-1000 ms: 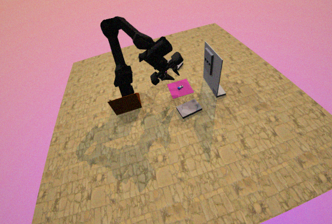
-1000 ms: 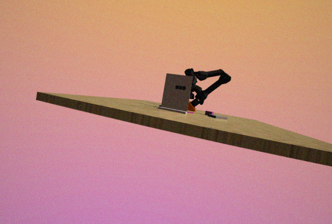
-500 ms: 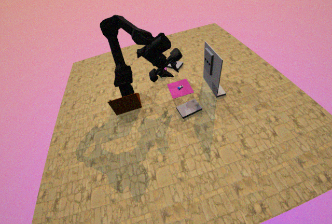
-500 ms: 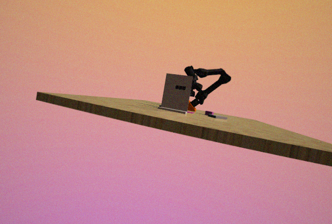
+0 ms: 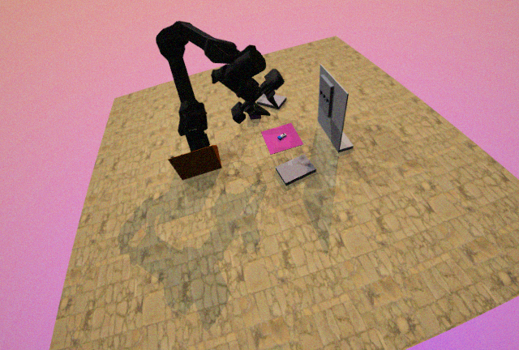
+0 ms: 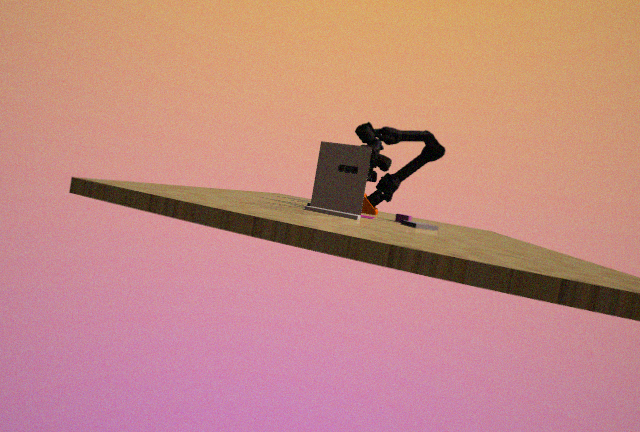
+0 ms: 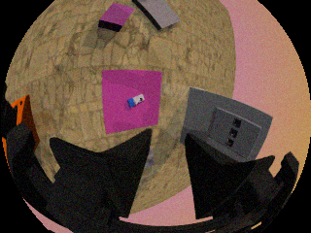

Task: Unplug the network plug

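Note:
The small white and blue plug (image 5: 281, 136) (image 7: 136, 101) lies on the magenta marked square (image 5: 274, 146) (image 7: 116, 87), inside its edges. The grey upright panel (image 5: 338, 130) (image 6: 336, 192) (image 7: 195, 114) stands to the right in the top view; its socket block (image 7: 220, 123) shows dark, empty openings. My gripper (image 5: 272, 111) (image 7: 168, 135) is partly open with nothing between its fingers. It hangs above the table, well away from the plug and the panel. In the exterior view the panel hides part of it, and the plug cannot be made out.
A grey slab (image 5: 295, 168) lies on the near side of the square. Another slab (image 5: 281, 100) (image 6: 423, 226) (image 7: 162, 15) and a purple block (image 5: 255, 116) (image 6: 403, 217) (image 7: 118, 15) lie on the far side. An orange wedge (image 5: 196, 164) (image 7: 29, 123) stands by the arm's base.

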{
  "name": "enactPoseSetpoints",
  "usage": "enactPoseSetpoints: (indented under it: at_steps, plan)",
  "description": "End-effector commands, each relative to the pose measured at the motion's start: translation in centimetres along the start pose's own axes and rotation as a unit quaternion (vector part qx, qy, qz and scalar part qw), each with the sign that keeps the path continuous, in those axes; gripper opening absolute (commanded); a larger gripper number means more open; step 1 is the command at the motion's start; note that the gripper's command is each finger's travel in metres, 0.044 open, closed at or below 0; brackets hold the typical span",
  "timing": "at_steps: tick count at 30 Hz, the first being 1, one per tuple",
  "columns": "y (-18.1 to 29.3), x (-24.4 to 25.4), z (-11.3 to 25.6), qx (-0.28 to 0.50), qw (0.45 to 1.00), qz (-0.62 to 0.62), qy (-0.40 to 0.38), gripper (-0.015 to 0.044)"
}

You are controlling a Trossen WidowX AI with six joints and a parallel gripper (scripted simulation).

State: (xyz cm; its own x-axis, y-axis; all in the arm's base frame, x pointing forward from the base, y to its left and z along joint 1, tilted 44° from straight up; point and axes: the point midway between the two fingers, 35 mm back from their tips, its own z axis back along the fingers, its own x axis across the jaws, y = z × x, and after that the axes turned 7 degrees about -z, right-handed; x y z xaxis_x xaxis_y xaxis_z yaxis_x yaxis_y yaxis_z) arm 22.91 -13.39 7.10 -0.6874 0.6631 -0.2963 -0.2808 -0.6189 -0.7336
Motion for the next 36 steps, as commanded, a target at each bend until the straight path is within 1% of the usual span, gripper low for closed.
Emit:
enactPoseSetpoints:
  at_steps: [1, 33, 36]
  plan:
    - [0.1, -1.0, 0.9, 0.002, 1.0, 0.003, 0.001, 0.0156]
    - [-0.8, -5.5, 8.1, 0.0, 1.0, 0.007, 0.004, 0.0156]
    - [-0.8, -5.5, 8.1, 0.0, 1.0, 0.007, 0.004, 0.0235]
